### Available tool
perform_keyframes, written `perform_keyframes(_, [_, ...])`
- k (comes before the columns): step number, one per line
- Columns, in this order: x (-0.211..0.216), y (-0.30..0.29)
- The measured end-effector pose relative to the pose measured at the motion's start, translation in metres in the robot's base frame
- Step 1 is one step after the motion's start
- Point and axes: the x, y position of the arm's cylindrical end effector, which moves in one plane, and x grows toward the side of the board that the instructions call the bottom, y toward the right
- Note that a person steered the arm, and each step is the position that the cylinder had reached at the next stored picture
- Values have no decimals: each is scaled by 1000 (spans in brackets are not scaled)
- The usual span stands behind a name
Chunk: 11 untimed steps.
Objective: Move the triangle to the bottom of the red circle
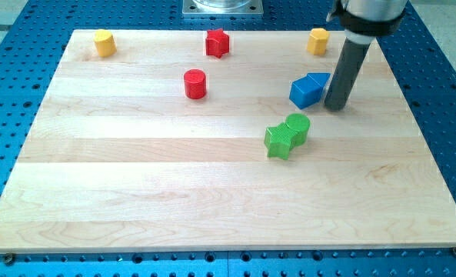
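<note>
The red circle [194, 83] stands upright on the wooden board [135, 177], left of centre near the view's top. Two blue blocks lie touching at the view's right: one in front [304, 92] and one behind it [321, 79]. One of them is the triangle, but I cannot tell which. My tip [335, 106] rests on the board just to the right of the blue pair, close against them. The rod stands just beside the rear blue block's right side.
A green star [279, 141] and a green circle [297, 125] lie touching below the blue blocks. A red star [218, 42], a yellow block [104, 42] and a yellow hexagon [317, 40] sit along the board's top edge.
</note>
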Motion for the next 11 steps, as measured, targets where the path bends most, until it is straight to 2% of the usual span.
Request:
perform_keyframes(1, [-19, -32])
perform_keyframes(2, [-19, -68])
perform_keyframes(4, [-56, -46])
perform_keyframes(5, [-64, -63])
perform_keyframes(7, [-42, -175])
perform_keyframes(8, [-10, -205])
perform_keyframes(9, [37, -206])
perform_keyframes(11, [91, -224])
